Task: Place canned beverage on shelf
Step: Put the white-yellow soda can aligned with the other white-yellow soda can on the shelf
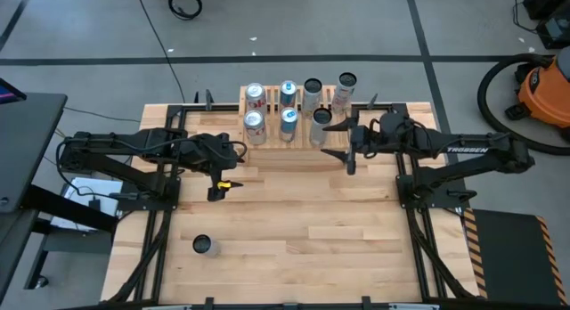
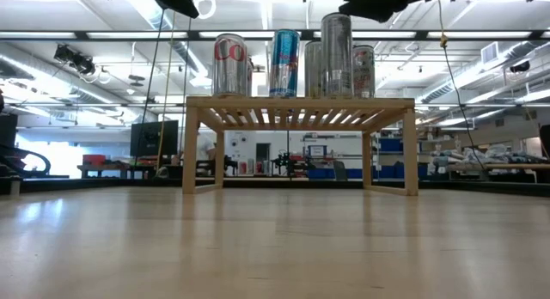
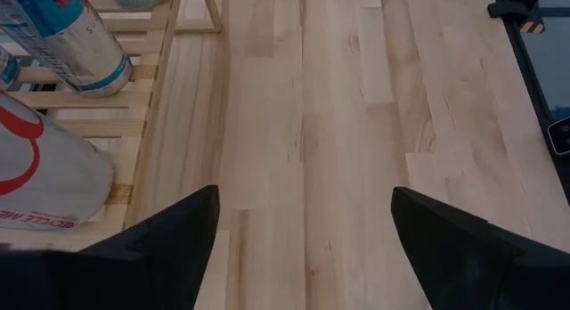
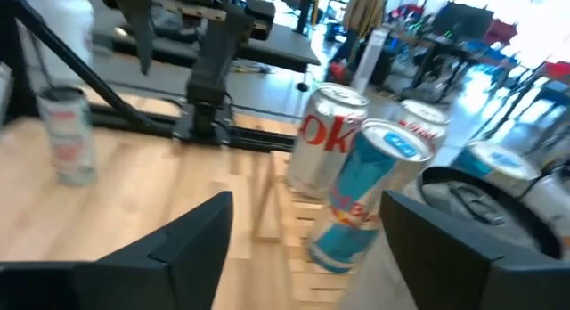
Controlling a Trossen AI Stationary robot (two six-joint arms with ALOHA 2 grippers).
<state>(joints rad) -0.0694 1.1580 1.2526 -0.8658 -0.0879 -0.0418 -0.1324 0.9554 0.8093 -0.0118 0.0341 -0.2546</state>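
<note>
The light-wood shelf (image 1: 267,107) stands at the table's far middle and carries several upright cans, among them a Coke can (image 4: 322,141), a blue can (image 4: 365,190) and a tall silver can (image 2: 337,54). One more can (image 1: 203,246) stands alone on the table near the left front; it also shows in the right wrist view (image 4: 67,132). My right gripper (image 1: 337,141) is open at the shelf's right end, level with the cans (image 4: 307,243), touching none. My left gripper (image 1: 218,187) is open and empty over bare table just off the shelf's near left corner (image 3: 303,248).
The arms' dark base frames (image 1: 160,203) run along both table sides. Open tabletop (image 1: 312,230) lies between the shelf and the near edge. An orange vacuum (image 1: 543,87) stands on the floor off the right side.
</note>
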